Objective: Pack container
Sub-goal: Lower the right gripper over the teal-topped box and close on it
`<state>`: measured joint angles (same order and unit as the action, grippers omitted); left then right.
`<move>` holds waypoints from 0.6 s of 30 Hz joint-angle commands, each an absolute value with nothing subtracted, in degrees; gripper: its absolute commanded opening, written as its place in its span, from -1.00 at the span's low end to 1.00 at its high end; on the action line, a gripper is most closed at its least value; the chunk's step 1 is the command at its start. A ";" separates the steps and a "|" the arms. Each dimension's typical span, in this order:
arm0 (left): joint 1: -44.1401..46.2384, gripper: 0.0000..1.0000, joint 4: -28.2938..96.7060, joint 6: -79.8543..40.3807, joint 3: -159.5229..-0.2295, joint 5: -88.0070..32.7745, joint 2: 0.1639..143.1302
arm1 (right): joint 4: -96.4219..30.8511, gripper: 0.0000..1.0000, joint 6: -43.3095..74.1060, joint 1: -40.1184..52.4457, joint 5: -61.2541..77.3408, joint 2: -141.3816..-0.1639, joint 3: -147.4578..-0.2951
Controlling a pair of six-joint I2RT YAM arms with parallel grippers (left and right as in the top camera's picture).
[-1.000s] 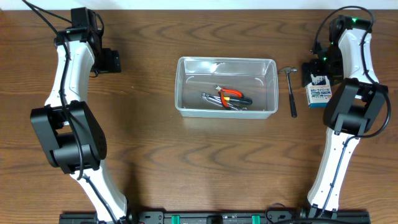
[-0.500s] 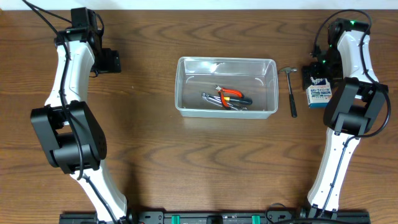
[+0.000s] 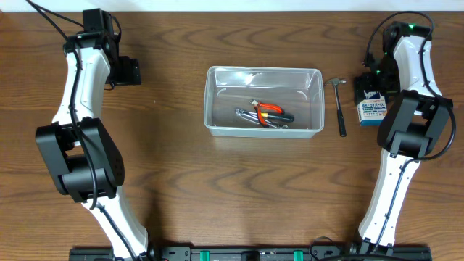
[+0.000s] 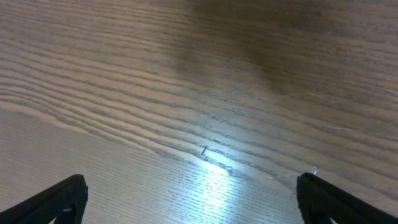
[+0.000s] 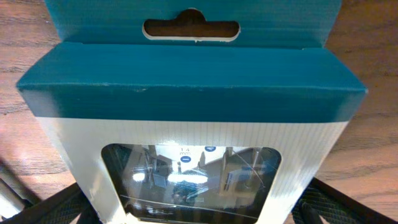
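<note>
1. Two robot arms flank a brown wooden table [image 3: 217,188] in the overhead view. The clear plastic container [image 3: 264,69] sits at the centre of the frame and holds orange-handled pliers [image 3: 268,111] with some metal pieces I cannot name.
2. Outside it, a hammer [image 3: 340,109] lies just beside its right wall. A small blue-and-white box [image 3: 370,110] lies further right, near the frame's edge.
3. The step in hand looks like picking up that box. The right gripper [image 3: 367,85] is over the box's upper end, and in the right wrist view the box [image 5: 193,124] fills the frame.
4. Its dark fingers [image 5: 56,208] show at the lower corners, one on each side of the box. The jaws are spread wide around it, but I cannot tell whether the pads are pressing yet.
5. To do this well, the grip should probably close squarely on the two side faces and only gently, since thin card with a window may crush. The lift should clear the hammer before the box travels left to the container.
6. The right arm rises from the lower right and folds over at the upper right, with the wrist pointing down.
7. The left gripper [image 3: 129,71] waits at the upper left, well apart from the container. Its jaws are fully open over bare wood in the left wrist view.
</note>
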<state>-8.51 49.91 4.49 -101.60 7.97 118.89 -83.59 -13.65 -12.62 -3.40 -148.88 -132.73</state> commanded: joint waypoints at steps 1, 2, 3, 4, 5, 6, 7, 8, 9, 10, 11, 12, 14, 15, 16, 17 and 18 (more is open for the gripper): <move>-8.56 0.96 50.06 4.40 -101.36 8.84 119.92 | -82.61 0.70 -12.88 -12.69 -1.89 -150.15 -131.07; -8.56 0.96 50.06 4.40 -101.36 8.84 119.92 | -82.50 0.60 -12.86 -12.69 -1.83 -150.15 -131.07; -8.56 0.96 50.06 4.40 -101.36 8.84 119.92 | -82.48 0.55 -12.88 -12.67 -1.78 -150.15 -131.07; -8.56 0.96 50.06 4.40 -101.36 8.84 119.92 | -82.48 0.50 -12.86 -12.67 -1.61 -150.15 -131.07; -8.56 0.96 50.06 4.40 -101.36 8.84 119.92 | -82.48 0.48 -12.84 -12.67 -1.45 -150.15 -131.07; -8.56 0.96 50.06 4.40 -101.36 8.84 119.92 | -82.43 0.48 -12.62 -12.67 -1.48 -150.15 -131.07; -8.56 0.96 50.06 4.40 -101.36 8.84 119.92 | -82.41 0.49 -12.60 -12.67 -1.45 -150.15 -131.07; -8.56 0.96 50.06 4.40 -101.36 8.84 119.92 | -82.26 0.50 -12.43 -12.67 -1.48 -150.15 -131.07; -8.56 0.96 50.06 4.40 -101.36 8.84 119.92 | -82.08 0.51 -12.21 -12.67 -1.48 -150.15 -131.09; -8.56 0.96 50.06 4.40 -101.36 8.84 119.92 | -82.06 0.51 -12.19 -12.67 -1.45 -150.15 -131.09; -8.56 0.96 50.06 4.40 -101.36 8.84 119.92 | -82.06 0.52 -12.10 -12.67 -1.48 -150.12 -131.09; -8.56 0.96 50.06 4.40 -101.36 8.84 119.92 | -82.06 0.54 -12.01 -12.67 -1.48 -150.12 -131.11; -8.56 0.96 50.06 4.40 -101.36 8.84 119.92 | -82.11 0.55 -11.57 -12.67 -1.48 -150.12 -131.26; -8.56 0.96 50.06 4.40 -101.36 8.84 119.92 | -82.11 0.55 -11.55 -12.67 -1.45 -150.12 -131.37; -8.56 0.96 50.06 4.40 -101.36 8.84 119.92 | -82.21 0.54 -11.35 -12.67 -1.48 -150.12 -131.61; -8.56 0.96 50.06 4.40 -101.36 8.84 119.92 | -82.26 0.53 -11.16 -12.67 -1.43 -150.12 -131.87; -8.56 0.96 50.06 4.40 -101.36 8.84 119.92 | -82.28 0.50 -11.16 -12.67 -1.28 -150.12 -132.09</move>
<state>-8.51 49.91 4.49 -101.60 7.97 118.89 -83.22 -12.47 -12.62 -3.16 -148.81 -132.68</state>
